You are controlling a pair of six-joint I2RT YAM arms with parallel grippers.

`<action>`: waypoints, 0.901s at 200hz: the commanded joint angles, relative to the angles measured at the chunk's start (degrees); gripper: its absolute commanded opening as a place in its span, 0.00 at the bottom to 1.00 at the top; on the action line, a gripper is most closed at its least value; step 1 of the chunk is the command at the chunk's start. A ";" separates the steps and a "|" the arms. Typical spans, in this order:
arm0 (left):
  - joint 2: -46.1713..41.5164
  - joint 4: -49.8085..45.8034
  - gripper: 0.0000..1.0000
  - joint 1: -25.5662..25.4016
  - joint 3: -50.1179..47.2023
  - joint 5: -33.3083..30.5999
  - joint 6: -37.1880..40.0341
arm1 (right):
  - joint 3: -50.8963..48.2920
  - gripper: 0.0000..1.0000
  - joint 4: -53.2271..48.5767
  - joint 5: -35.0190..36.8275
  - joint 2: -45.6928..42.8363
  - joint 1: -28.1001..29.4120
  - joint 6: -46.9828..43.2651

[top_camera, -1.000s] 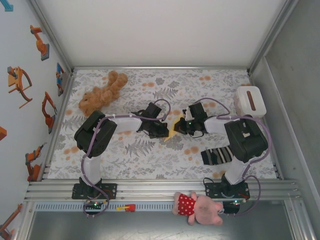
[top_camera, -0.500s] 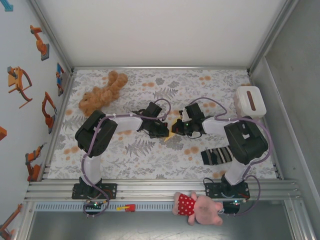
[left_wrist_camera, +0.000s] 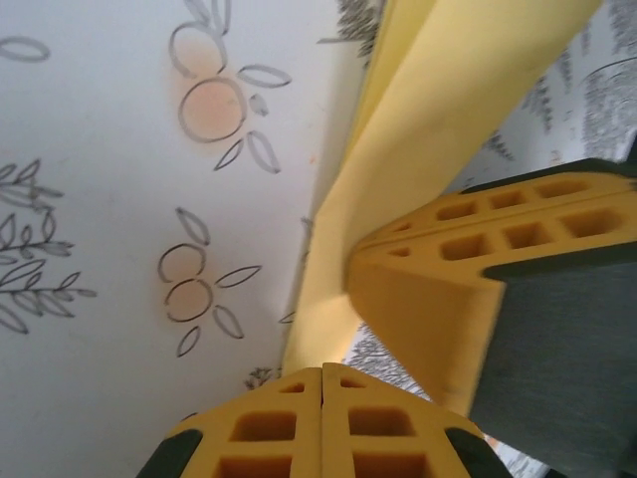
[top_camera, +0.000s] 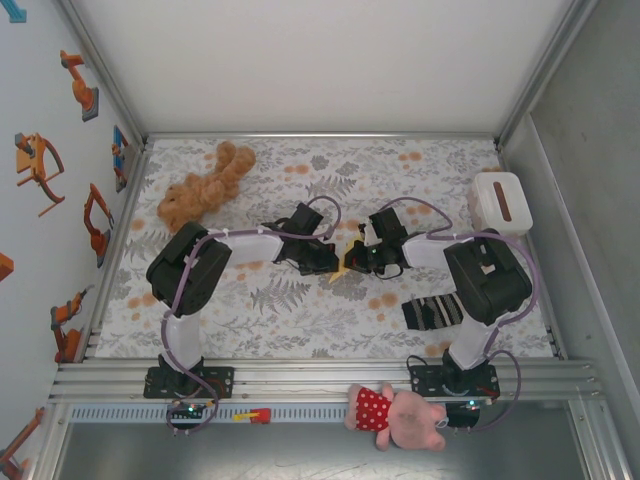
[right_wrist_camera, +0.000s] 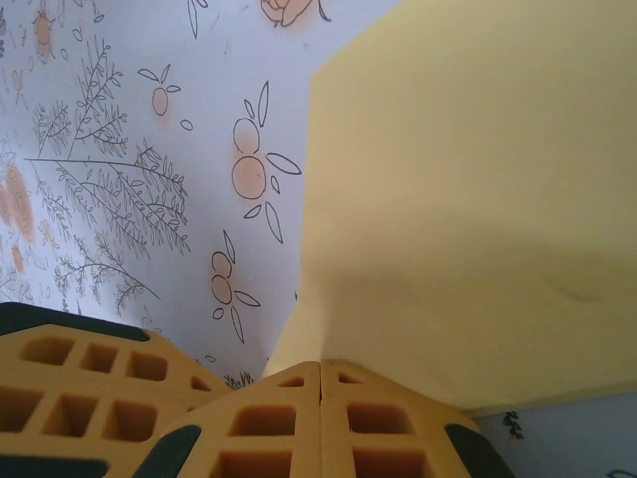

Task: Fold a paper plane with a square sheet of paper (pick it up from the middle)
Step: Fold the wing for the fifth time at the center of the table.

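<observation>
paper: folded yellow paper (top_camera: 349, 254), centre of the top view, between both grippers | left gripper (left_wrist_camera: 321, 383): jaws fully closed, pinching the paper's lower end | right gripper (right_wrist_camera: 320, 373): jaws closed on its near corner, sheet spreading to upper right

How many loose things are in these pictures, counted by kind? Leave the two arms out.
Soft toys: 2, brown teddy and pink toy
Folded yellow paper: 1
Striped sock: 1
White box: 1
Small red-and-yellow object: 1
Total: 6
</observation>
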 commanded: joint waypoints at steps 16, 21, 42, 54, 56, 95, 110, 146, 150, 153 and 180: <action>0.14 3.73 0.05 -0.05 -0.59 2.46 -2.54 | 0.22 0.00 -1.64 2.20 2.07 0.20 -0.79; 0.44 3.88 0.05 -0.05 -0.67 2.57 -2.78 | 0.18 0.00 -1.64 2.20 2.12 0.18 -0.80; 1.60 3.25 0.05 -0.13 -0.51 2.62 -3.10 | -0.01 0.00 -1.64 2.36 2.04 0.10 -0.76; 2.46 2.26 0.05 -0.17 -0.44 2.73 -2.93 | -0.09 0.00 -1.64 2.46 2.01 0.10 -0.79; 2.55 2.11 0.05 -0.19 -0.47 2.69 -2.93 | -0.09 0.00 -1.64 2.49 2.03 0.09 -0.76; 3.28 0.37 0.03 -0.23 -2.27 1.76 -3.19 | -0.25 0.00 -0.94 2.38 2.08 -0.30 -0.66; 3.09 -1.53 0.03 -0.23 -2.68 0.36 -2.80 | 0.25 0.00 -1.13 1.76 1.83 -0.90 -0.68; 3.61 -4.23 0.02 -0.25 -3.04 -0.79 -2.31 | 4.13 0.00 -6.16 4.08 -0.58 -2.84 -3.47; 3.61 -4.34 0.02 -0.29 -3.04 -0.75 -2.31 | 4.58 0.00 -6.89 4.53 -0.72 -2.95 -3.97; 3.70 -4.37 0.02 -0.23 -3.08 -0.75 -2.31 | 5.06 0.00 -7.51 4.88 -0.84 -3.06 -4.34; 4.05 -4.52 0.02 -0.27 -3.05 -0.82 -2.46 | 8.51 0.00 -11.31 7.21 -0.65 -4.21 -6.93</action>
